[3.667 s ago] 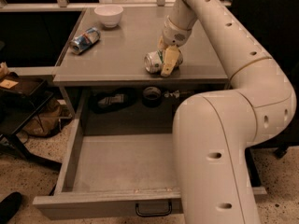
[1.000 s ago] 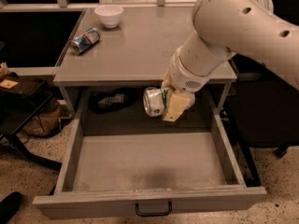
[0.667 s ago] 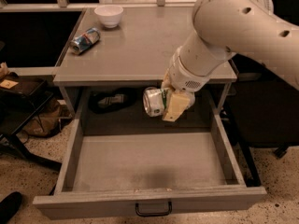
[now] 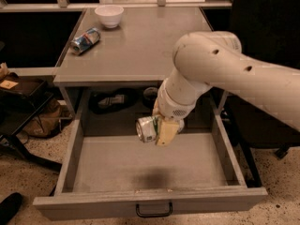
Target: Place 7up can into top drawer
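The top drawer (image 4: 89, 177) is pulled wide open below the grey table; its flat front panel with a small black handle (image 4: 153, 211) faces me. My gripper (image 4: 158, 128) hangs over the middle of the drawer, toward its back, and is shut on the 7up can (image 4: 147, 128). The can lies sideways in the grip, its silver end pointing left, held above the drawer floor. A dark shadow falls on the drawer bottom below it.
On the table top (image 4: 140, 46) lie a blue-and-silver can (image 4: 85, 40) on its side and a white bowl (image 4: 109, 15) at the back left. Dark objects (image 4: 112, 100) sit in the back of the drawer. A black chair base (image 4: 18, 125) stands at left.
The arm lifted the can off the table top, carried it forward over the open drawer, and has now lowered it further toward the drawer's middle.
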Motion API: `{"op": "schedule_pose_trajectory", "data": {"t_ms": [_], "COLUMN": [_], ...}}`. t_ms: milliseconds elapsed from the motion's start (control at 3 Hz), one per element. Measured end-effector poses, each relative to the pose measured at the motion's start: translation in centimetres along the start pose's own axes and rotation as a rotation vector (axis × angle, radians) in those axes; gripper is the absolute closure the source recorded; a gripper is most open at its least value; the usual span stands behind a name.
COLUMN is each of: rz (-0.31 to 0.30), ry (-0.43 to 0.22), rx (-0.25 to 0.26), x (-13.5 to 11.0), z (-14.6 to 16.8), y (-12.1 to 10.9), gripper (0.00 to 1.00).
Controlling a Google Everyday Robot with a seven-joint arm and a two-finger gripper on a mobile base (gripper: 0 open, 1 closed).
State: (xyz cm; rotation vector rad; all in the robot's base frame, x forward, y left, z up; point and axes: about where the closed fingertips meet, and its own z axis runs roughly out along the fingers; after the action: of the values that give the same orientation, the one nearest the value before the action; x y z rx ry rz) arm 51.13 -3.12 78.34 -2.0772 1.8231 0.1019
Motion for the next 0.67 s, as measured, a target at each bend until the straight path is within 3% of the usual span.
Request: {"op": "schedule_pose_trajectory", "data": {"t_ms": [667], "rz": [-0.009], "ry": [-0.03], "rx": [-0.065], "x": [0.5], "z": [8.5], "y": [3.5], "gripper": [1.0]}}
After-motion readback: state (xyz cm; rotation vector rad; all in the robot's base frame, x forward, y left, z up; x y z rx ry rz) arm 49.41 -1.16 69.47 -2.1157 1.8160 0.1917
